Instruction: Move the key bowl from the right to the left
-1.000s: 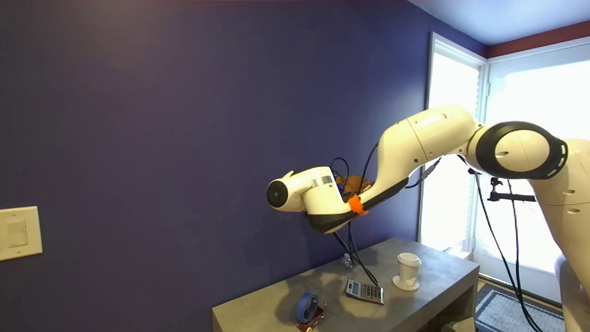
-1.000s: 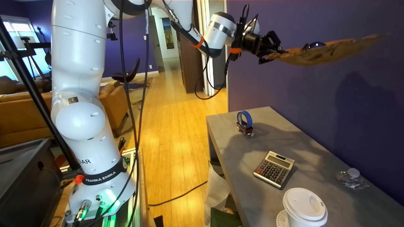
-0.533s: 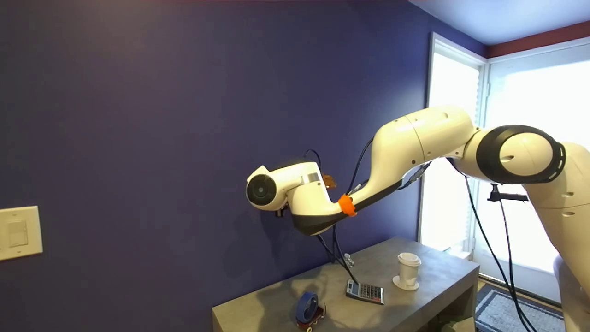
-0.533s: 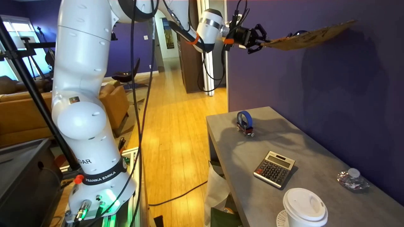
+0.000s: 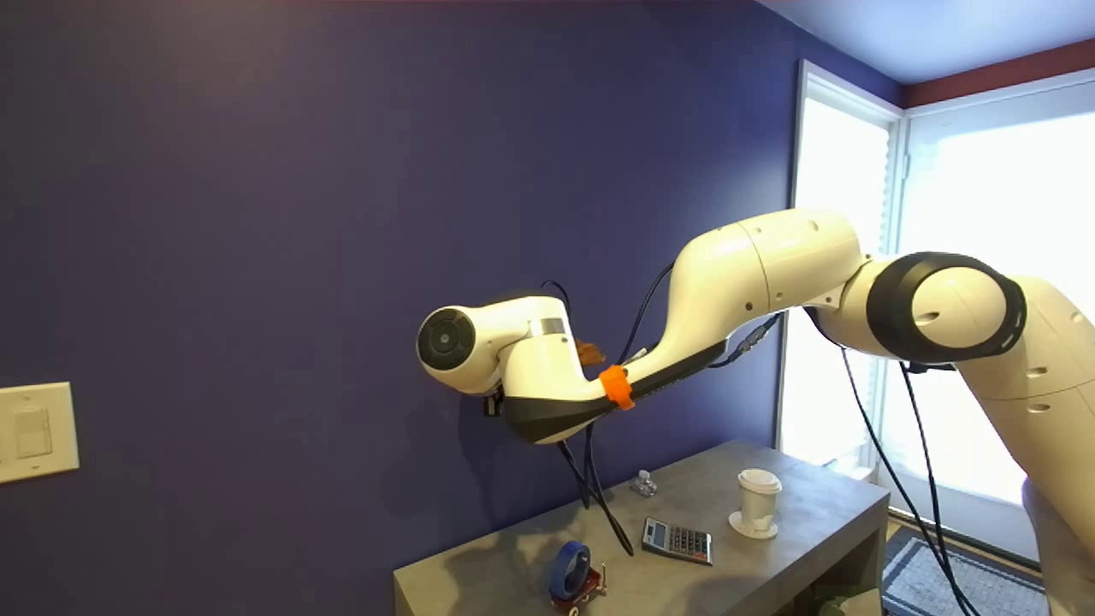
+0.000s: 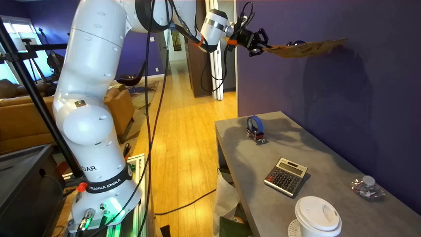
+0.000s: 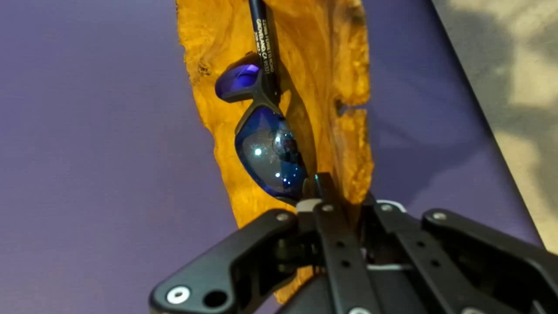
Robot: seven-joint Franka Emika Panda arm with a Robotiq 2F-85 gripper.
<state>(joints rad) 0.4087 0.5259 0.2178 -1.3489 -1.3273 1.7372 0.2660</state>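
our pincer (image 7: 346,192) grasps the wooden key bowl (image 6: 301,51) by its rim, aloft near the wall (image 6: 283,89), higher than the tabletop (image 6: 329,177); stiff wood, we judge, suits a rim hold, but tilting could shed the sunglasses (image 7: 270,144).

Looks like somebody's home to me — in an exterior view there's a tan sofa (image 6: 23,125) at the left edge, a dark lounge chair (image 6: 132,79) upper left, wood flooring (image 6: 184,131) down the middle and a wall picture (image 6: 176,42) up top. Plus, lower right in an exterior view — a patterned mat (image 5: 915,577) by the bright door (image 5: 1001,171).
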